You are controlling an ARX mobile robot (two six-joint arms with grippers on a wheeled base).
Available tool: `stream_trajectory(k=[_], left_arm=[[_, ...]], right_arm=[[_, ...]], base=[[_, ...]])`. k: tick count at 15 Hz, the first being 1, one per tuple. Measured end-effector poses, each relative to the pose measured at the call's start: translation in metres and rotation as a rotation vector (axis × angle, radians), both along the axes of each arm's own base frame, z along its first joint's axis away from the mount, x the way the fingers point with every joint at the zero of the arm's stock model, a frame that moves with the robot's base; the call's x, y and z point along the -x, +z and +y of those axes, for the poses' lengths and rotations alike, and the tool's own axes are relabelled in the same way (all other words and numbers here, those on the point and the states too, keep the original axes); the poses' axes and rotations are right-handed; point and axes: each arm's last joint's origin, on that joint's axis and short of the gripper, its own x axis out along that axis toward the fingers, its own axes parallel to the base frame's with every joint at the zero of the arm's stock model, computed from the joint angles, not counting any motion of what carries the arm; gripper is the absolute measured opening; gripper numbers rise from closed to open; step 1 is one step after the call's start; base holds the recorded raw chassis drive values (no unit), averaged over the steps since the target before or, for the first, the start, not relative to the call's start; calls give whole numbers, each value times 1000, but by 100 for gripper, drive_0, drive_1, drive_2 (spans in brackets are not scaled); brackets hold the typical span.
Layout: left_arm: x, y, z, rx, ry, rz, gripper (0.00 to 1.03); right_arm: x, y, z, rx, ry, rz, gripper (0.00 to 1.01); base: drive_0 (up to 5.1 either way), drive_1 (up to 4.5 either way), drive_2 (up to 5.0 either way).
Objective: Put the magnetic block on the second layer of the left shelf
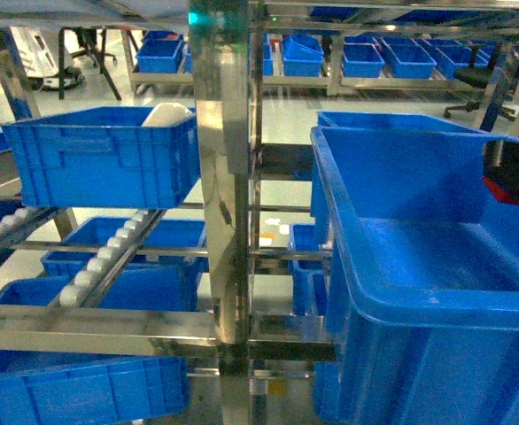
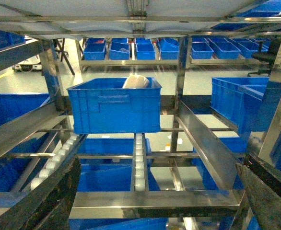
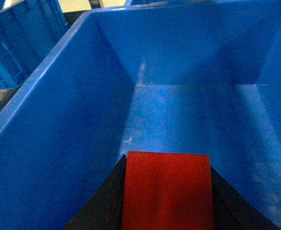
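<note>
The magnetic block is a plain bright red block that fills the bottom of the right wrist view. My right gripper is shut on it, one black finger pressed against each side. The block hangs over the bare floor of a big blue bin. In the head view that bin fills the right side, and the dark right arm shows at the right edge above it. My left gripper is open, its fingers spread wide in front of the left shelf's steel front rail.
A blue bin holding a white object sits on the left shelf's upper roller level. White roller tracks run back under it. A steel post separates the two shelves. More blue bins sit on lower levels and on far racks.
</note>
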Motion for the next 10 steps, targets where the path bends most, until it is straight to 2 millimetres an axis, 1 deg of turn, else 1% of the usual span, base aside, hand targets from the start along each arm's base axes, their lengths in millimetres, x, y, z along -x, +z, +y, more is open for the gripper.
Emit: stream_trajectory(k=[1,2,3,4,5,6,7,8,9,10], left_arm=[[0,0,0,0,0,0,98],[0,0,0,0,0,0,98],[0,0,0,0,0,0,98],[0,0,0,0,0,0,98],[0,0,0,0,0,0,98],[0,0,0,0,0,0,98],[0,0,0,0,0,0,98],[0,0,0,0,0,0,98],[0,0,0,0,0,0,98],[0,0,0,0,0,0,98]], right_arm=[[0,3,-1,31,-25,-56,43],[10,12,-3,69,-48,-135,56],[30,21,-6,104,-62,-204,69],[56,27,-13,128,-79,-259,82],[87,26,-24,156,-104,-269,95],[126,19,-33,183,-128,-245,99],[160,13,-39,202,-159,-236,98],[187,13,-42,211,-201,-265,98],[207,22,-41,213,-231,-320,98],[221,30,-36,200,-218,-381,98]], base=[[0,0,0],[0,0,0],[0,0,0],[0,0,0],[0,0,0],[0,0,0],[0,0,0],[0,0,0],[0,0,0],[0,0,0]])
